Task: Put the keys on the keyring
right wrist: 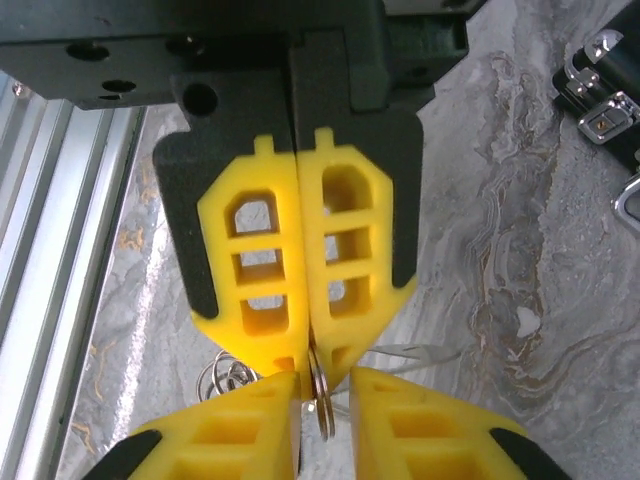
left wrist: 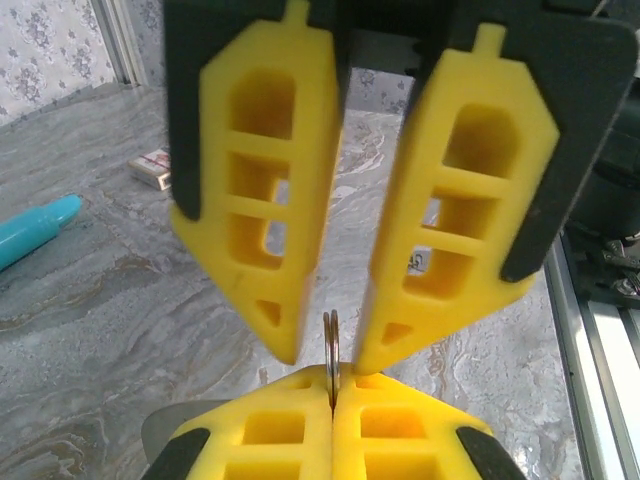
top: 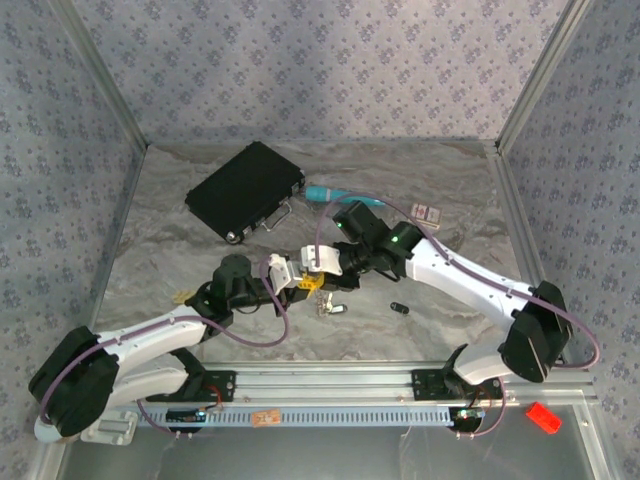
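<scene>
Pinching with left jaws pressed together; right jaws slightly spread, gripping nothing. Over the desk (top: 450, 190), nearer than the black case (top: 245, 190), left gripper (right wrist: 305, 362) and right gripper (left wrist: 326, 358) tip to tip. Between them the keyring (left wrist: 332, 338), edge-on, clamped left, straddled right. Loose on the desk beneath, the keys (top: 331, 307). Likely step: steadying the ring, nothing threaded yet. Next, probably: taking over the ring with the right, a fine pinch, then prying the coil.

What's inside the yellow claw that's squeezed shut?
The left claw pinches the thin silvery keyring edge-on. One end of the loop sticks out; the part squeezed inside is covered.
</scene>
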`<state>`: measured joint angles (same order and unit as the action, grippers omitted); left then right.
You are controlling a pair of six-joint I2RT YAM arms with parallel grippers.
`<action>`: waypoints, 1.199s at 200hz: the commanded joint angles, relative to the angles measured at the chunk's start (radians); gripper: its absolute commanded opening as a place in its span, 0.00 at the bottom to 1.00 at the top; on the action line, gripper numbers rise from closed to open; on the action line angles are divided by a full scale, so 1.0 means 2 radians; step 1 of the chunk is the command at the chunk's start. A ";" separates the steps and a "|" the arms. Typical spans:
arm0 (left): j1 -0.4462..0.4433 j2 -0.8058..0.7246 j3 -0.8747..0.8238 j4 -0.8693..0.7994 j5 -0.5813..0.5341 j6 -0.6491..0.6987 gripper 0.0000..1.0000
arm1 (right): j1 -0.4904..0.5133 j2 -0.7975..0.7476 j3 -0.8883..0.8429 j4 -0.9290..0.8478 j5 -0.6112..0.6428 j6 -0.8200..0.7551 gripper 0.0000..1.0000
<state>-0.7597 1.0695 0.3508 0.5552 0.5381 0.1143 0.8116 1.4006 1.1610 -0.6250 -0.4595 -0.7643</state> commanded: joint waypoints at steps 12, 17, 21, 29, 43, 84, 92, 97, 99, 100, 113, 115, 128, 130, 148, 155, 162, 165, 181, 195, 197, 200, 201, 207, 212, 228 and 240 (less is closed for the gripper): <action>-0.003 0.007 -0.012 0.067 0.012 -0.017 0.00 | -0.063 -0.068 -0.099 0.158 -0.136 0.098 0.25; -0.002 0.010 -0.014 0.074 0.013 -0.019 0.00 | -0.070 -0.076 -0.117 0.192 -0.151 0.119 0.27; -0.002 0.012 -0.015 0.079 0.013 -0.022 0.00 | -0.074 -0.081 -0.130 0.216 -0.158 0.132 0.28; -0.002 0.017 -0.017 0.086 0.014 -0.024 0.00 | -0.077 -0.088 -0.155 0.258 -0.159 0.155 0.28; -0.002 0.023 -0.017 0.098 0.016 -0.029 0.00 | -0.079 -0.093 -0.182 0.306 -0.161 0.182 0.29; -0.002 0.031 -0.017 0.112 0.022 -0.033 0.00 | -0.087 -0.104 -0.233 0.365 -0.159 0.210 0.29; -0.002 0.031 -0.017 0.112 0.023 -0.033 0.00 | -0.091 -0.110 -0.242 0.379 -0.164 0.218 0.29; -0.002 0.030 -0.017 0.111 0.022 -0.033 0.00 | -0.093 -0.113 -0.247 0.385 -0.166 0.222 0.30; -0.002 0.030 -0.017 0.111 0.022 -0.033 0.00 | -0.093 -0.114 -0.248 0.387 -0.166 0.223 0.30; -0.002 0.030 -0.017 0.111 0.022 -0.033 0.00 | -0.094 -0.115 -0.249 0.387 -0.167 0.223 0.30; -0.002 0.030 -0.017 0.110 0.023 -0.033 0.00 | -0.094 -0.117 -0.249 0.384 -0.169 0.223 0.30; -0.002 0.030 -0.017 0.110 0.023 -0.033 0.00 | -0.094 -0.116 -0.248 0.381 -0.169 0.222 0.30; -0.002 0.029 -0.017 0.108 0.024 -0.033 0.00 | -0.094 -0.110 -0.242 0.370 -0.176 0.217 0.30; -0.003 0.029 -0.016 0.108 0.024 -0.033 0.00 | -0.095 -0.109 -0.242 0.370 -0.177 0.217 0.30; -0.003 0.025 -0.015 0.103 0.024 -0.032 0.00 | -0.095 -0.100 -0.235 0.371 -0.194 0.218 0.30; -0.003 0.023 -0.015 0.101 0.025 -0.032 0.00 | -0.094 -0.097 -0.232 0.371 -0.198 0.218 0.30; -0.002 0.023 -0.015 0.101 0.024 -0.031 0.00 | -0.093 -0.095 -0.229 0.370 -0.203 0.217 0.30; -0.002 0.023 -0.015 0.101 0.024 -0.031 0.00 | -0.093 -0.094 -0.227 0.370 -0.204 0.217 0.30; -0.003 0.023 -0.015 0.101 0.024 -0.030 0.00 | -0.091 -0.089 -0.222 0.366 -0.207 0.213 0.29; -0.002 0.024 -0.015 0.103 0.025 -0.030 0.00 | -0.088 -0.082 -0.215 0.356 -0.206 0.206 0.27; -0.002 0.024 -0.015 0.103 0.025 -0.030 0.00 | -0.088 -0.081 -0.215 0.354 -0.205 0.205 0.27; -0.002 0.024 -0.015 0.103 0.025 -0.030 0.00 | -0.088 -0.080 -0.213 0.352 -0.205 0.204 0.26; -0.002 0.024 -0.016 0.103 0.025 -0.030 0.00 | -0.088 -0.079 -0.213 0.351 -0.205 0.203 0.26; -0.003 0.024 -0.016 0.104 0.026 -0.030 0.00 | -0.086 -0.077 -0.209 0.348 -0.204 0.201 0.25; -0.002 0.024 -0.016 0.103 0.026 -0.030 0.00 | -0.085 -0.074 -0.207 0.346 -0.204 0.200 0.24; -0.002 0.023 -0.017 0.104 0.027 -0.030 0.00 | -0.082 -0.067 -0.201 0.338 -0.201 0.195 0.20; -0.002 0.021 -0.018 0.105 0.027 -0.030 0.00 | -0.079 -0.063 -0.194 0.328 -0.200 0.189 0.17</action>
<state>-0.7593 1.1313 0.3187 0.7113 0.5568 0.0586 0.6415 1.2556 0.7269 0.0826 -0.8417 -0.3599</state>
